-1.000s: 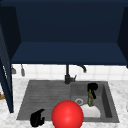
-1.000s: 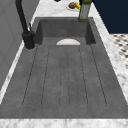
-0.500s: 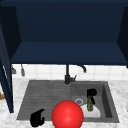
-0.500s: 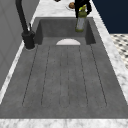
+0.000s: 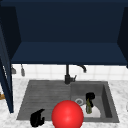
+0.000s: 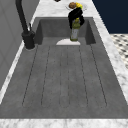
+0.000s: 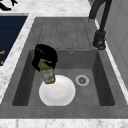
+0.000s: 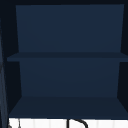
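Note:
My right hand (image 5: 90,96) is shut on the top of a greenish glass bottle (image 5: 88,107) and holds it upright in the sink basin (image 5: 106,100). The bottle's base is just over a white plate (image 7: 57,91) that lies on the basin floor. The same hand (image 7: 45,56) and bottle (image 7: 48,74) show in the right side view, and the hand (image 6: 75,15) with the bottle (image 6: 74,31) at the far end in the left side view. My left hand (image 5: 37,118) hangs with curled fingers at the front left edge of the drainboard (image 5: 42,97), holding nothing.
A red ball (image 5: 67,115) shows in front of the sink in the front view only. A black tap (image 5: 68,75) stands behind the basin, and the drain (image 7: 82,80) is beside the plate. An open dark blue wall cabinet (image 8: 67,57) with bare shelves hangs above. A small dish with food (image 6: 75,5) rests on the counter beyond the basin.
The right hand has come down with the bottle into the basin, towards the plate. The left hand has not moved.

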`<state>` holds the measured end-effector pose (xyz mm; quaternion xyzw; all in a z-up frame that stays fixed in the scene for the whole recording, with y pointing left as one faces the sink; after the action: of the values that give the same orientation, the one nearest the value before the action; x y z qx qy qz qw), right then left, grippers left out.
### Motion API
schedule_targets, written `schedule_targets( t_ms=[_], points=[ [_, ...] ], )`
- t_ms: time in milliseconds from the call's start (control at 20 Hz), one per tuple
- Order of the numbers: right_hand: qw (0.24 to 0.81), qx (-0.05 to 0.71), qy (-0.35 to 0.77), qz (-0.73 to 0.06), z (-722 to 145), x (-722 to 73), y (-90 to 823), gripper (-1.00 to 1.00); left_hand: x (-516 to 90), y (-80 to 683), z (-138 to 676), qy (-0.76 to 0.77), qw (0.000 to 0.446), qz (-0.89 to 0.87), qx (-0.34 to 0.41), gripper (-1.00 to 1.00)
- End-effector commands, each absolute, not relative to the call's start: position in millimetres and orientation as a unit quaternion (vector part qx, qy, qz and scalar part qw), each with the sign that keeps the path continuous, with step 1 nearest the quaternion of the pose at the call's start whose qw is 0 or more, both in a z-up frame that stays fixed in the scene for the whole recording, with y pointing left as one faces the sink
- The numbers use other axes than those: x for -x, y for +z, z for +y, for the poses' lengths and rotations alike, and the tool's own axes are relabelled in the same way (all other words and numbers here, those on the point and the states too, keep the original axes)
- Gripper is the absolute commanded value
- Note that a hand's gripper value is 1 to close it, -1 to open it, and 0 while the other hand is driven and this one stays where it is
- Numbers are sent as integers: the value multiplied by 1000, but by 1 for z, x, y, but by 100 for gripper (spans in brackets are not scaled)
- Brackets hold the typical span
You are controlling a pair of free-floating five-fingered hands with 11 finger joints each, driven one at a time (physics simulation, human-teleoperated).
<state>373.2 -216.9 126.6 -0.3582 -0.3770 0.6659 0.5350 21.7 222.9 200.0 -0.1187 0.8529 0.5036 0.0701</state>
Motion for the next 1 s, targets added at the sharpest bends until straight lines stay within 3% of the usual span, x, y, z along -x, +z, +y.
schedule_targets(
  t_ms=[0, 550, 950],
  points=[
    [538, 353, 662, -383, -219, -386, 96, 100, -22, 200, 223, 504, 70, 853, 119, 0],
    [518, 387, 639, -416, -237, -397, 13, 100, -22, 200, 223, 504, 70, 853, 119, 0],
    [541, 359, 641, -409, -240, -420, 27, 100, -22, 200, 223, 504, 70, 853, 119, 0]
  ],
)
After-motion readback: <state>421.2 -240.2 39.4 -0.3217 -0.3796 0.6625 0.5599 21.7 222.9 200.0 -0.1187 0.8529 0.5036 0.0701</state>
